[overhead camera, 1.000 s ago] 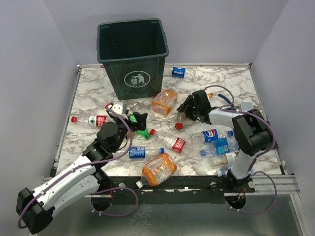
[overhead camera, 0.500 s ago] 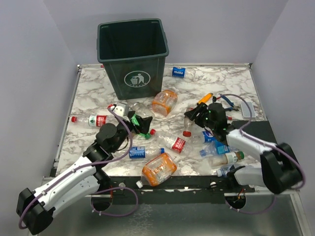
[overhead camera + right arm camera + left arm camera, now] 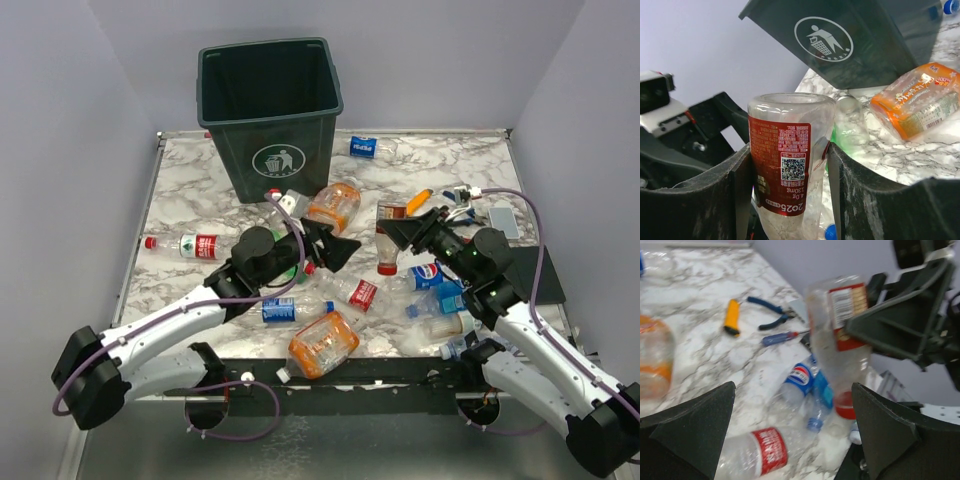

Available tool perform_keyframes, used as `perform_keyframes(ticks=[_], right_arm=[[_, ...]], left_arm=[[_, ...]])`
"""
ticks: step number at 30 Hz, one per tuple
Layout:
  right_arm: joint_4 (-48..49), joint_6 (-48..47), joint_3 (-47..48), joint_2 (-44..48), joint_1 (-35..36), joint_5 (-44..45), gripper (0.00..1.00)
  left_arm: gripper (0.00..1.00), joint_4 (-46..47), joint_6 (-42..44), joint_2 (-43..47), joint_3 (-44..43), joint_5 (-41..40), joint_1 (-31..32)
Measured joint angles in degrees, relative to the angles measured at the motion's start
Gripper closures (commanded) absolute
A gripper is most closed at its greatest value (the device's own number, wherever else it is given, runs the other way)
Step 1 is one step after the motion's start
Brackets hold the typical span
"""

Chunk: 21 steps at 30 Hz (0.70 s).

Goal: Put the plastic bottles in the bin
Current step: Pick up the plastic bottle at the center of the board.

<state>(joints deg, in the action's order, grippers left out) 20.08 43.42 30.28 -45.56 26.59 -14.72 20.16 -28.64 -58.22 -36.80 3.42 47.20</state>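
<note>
The bin point(image 3: 270, 120) stands at the far edge of the counter point(image 3: 190, 190), left of centre. Nearer and to its right, my right tool point(image 3: 398, 230) holds a bottle point(image 3: 388, 240) cap-down, with my left tool point(image 3: 340, 250) just left of it, apart. Nearer me lie loose bottles point(image 3: 322, 345) between my arms; pliers point(image 3: 771, 319) lie behind the right tool.

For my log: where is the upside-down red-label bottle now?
Top view, right of centre: the red-label bottle is gripped in the right tool, opposite the open left tool.
</note>
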Motion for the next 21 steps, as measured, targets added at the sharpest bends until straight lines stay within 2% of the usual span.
perform_keyframes(ticks=[4,10,18,21], right_arm=[[1.6,-0.2,0.0,-0.5,0.0,-1.2,0.64],[10.8,0.1,0.0,-1.7,0.0,-2.2,0.64],[18.4,0.9,0.0,-2.1,0.0,-2.9,0.64],[19.2,1.5,0.4,-2.9,0.0,-3.5,0.64]], left_arm=[[0.01,6.1,-1.5,-3.8,-3.9,3.6,1.1],[0.01,10.4,-3.0,-11.0,-10.1,11.0,1.0],[0.01,10.7,-4.2,-15.3,-10.8,16.1,1.0],[0.06,11.0,-4.3,-16.1,-10.8,17.2,1.2]])
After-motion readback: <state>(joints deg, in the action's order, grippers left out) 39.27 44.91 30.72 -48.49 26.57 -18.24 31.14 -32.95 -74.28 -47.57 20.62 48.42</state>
